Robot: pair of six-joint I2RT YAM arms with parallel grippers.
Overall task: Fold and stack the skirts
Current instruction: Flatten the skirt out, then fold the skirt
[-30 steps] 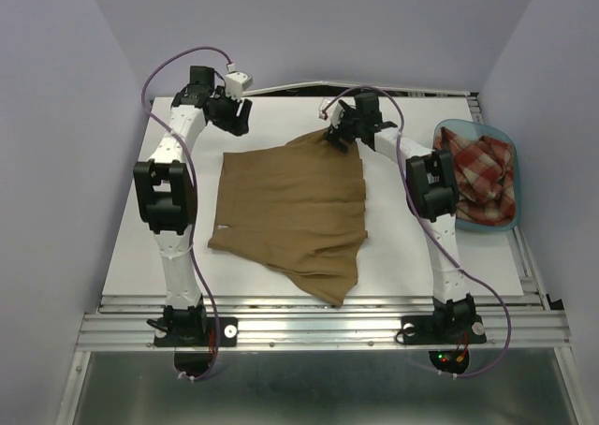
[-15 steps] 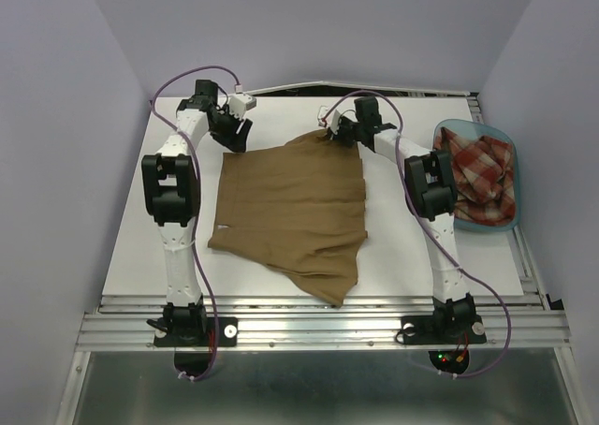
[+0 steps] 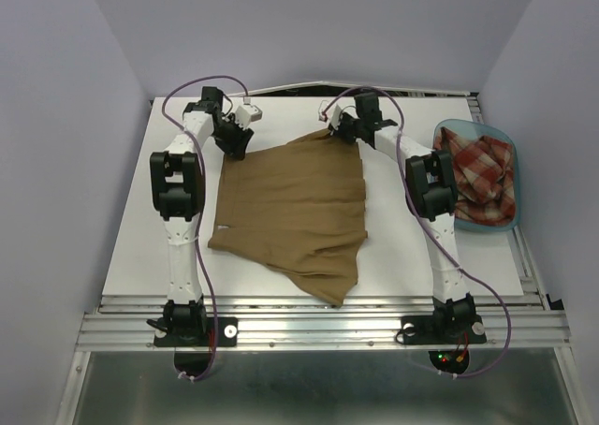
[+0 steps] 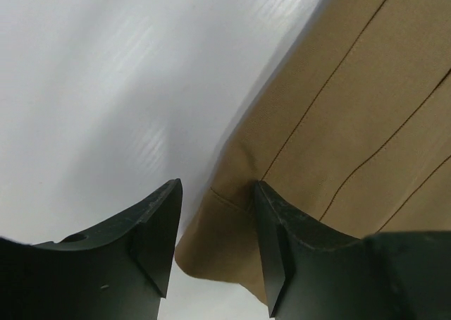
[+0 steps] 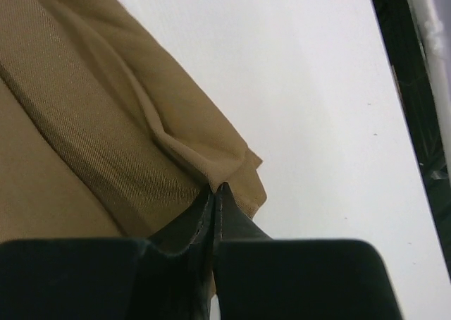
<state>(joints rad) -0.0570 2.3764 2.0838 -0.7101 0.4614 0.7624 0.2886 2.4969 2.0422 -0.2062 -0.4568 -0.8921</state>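
One pleated tan twill skirt (image 3: 290, 210) is clamped at 1 o'clock by right gripper (image 5: 215, 190). At 11 o'clock it is straddled, ungripped, by parted left gripper (image 4: 216, 193).

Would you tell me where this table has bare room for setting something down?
Bare table lies between the tan skirt and the right arm, in front of the tub, and behind the skirt. It is crowded at the skirt's far corners, where the left gripper and right gripper sit.

I have bare white tabletop (image 3: 138, 256) left of and before the flat tan-brown cloth skirt (image 3: 290, 210). A translucent blue plastic tub (image 3: 487, 226) blocks the right edge
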